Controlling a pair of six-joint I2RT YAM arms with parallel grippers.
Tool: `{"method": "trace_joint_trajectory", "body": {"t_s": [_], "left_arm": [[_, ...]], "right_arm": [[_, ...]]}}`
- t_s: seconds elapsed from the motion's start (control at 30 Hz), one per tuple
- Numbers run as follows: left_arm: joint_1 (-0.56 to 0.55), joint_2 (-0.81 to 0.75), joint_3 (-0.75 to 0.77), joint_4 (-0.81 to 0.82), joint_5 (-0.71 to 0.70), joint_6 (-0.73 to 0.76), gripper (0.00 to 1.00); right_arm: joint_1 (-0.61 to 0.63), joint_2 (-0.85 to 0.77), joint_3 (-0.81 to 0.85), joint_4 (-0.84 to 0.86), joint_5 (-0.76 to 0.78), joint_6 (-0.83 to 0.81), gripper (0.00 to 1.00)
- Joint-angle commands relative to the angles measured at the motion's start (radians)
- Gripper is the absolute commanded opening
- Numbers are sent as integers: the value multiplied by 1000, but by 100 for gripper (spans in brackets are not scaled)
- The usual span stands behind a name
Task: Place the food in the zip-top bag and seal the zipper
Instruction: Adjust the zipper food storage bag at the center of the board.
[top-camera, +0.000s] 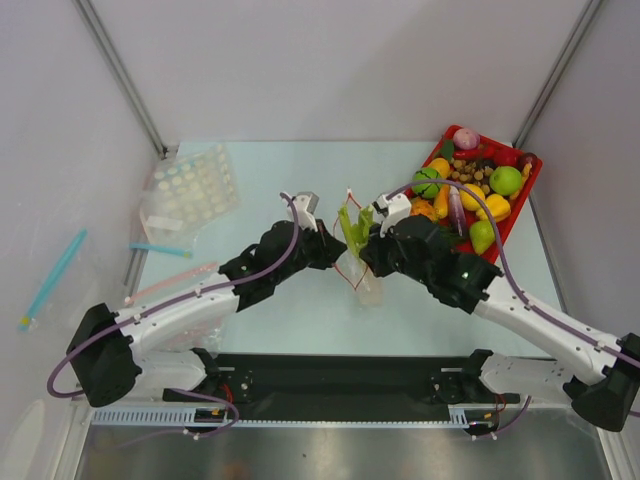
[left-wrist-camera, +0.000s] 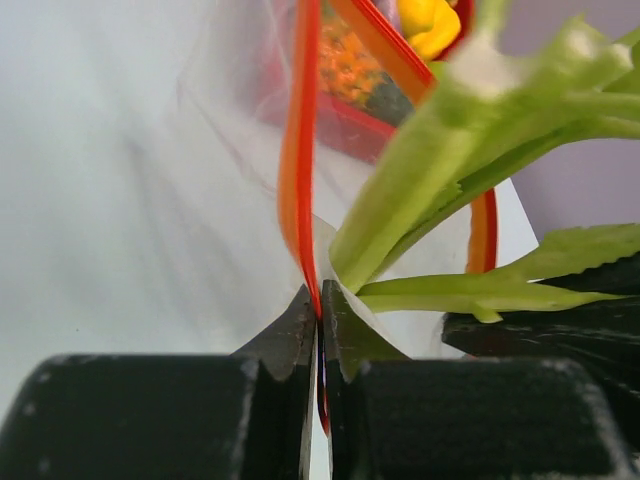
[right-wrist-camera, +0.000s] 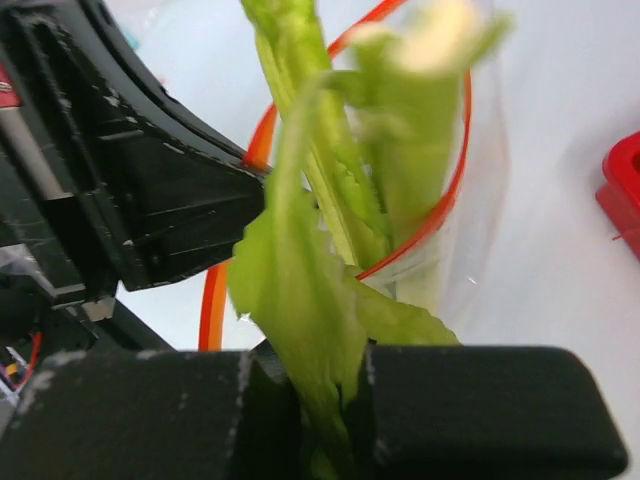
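Note:
The clear zip-top bag (top-camera: 364, 278) stands mid-table with its red-orange zipper (left-wrist-camera: 297, 150) open at the mouth. My left gripper (left-wrist-camera: 320, 318) is shut on the zipper strip at one side of the mouth; it shows in the top view (top-camera: 326, 247). My right gripper (right-wrist-camera: 330, 400) is shut on the green leaves of the leek (right-wrist-camera: 300, 270), whose stalk goes down into the bag (right-wrist-camera: 440, 250). The leek (top-camera: 354, 228) sticks up between both grippers. The right gripper (top-camera: 372, 247) is beside the bag. A green pear (top-camera: 483, 236) lies in the red tray. The eggplant is in the tray too.
A red tray (top-camera: 528, 200) of toy produce stands at the back right. Another clear bag (top-camera: 188, 195) lies at the back left, with a blue strip (top-camera: 160, 250) and a pale pink strip (top-camera: 170, 282) near it. A teal stick (top-camera: 52, 278) lies off the left edge.

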Motion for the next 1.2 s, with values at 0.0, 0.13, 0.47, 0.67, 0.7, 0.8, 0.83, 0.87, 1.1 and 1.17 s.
{"method": "trace_joint_trajectory", "body": {"t_s": [0.0, 0.13, 0.47, 0.67, 0.7, 0.8, 0.83, 0.87, 1.1, 1.17], "left_arm": [[-1, -10, 72, 12, 83, 52, 8], [-1, -57, 68, 6, 87, 75, 10], [-4, -7, 123, -24, 217, 132, 31], [-10, 27, 157, -49, 277, 173, 56], [-11, 29, 157, -49, 286, 176, 62], [-17, 41, 161, -49, 320, 193, 70], [-19, 44, 160, -49, 330, 198, 72], [-24, 45, 158, -43, 329, 205, 74], [-28, 87, 169, -40, 341, 195, 75], [-28, 98, 171, -37, 352, 190, 75]], "right_arm": [[7, -67, 40, 46, -22, -5, 1], [1, -70, 28, 43, -27, 6, 1], [-4, -56, -39, 101, 27, 21, 0], [-16, -112, -91, 147, 22, 59, 0], [-19, -121, -101, 159, 14, 62, 0], [-41, -127, -113, 179, -25, 73, 0], [-48, -129, -119, 184, -60, 73, 0], [-51, -130, -122, 188, -82, 75, 0], [-59, -144, -153, 242, -193, 61, 3], [-59, -146, -162, 262, -239, 56, 3]]}}
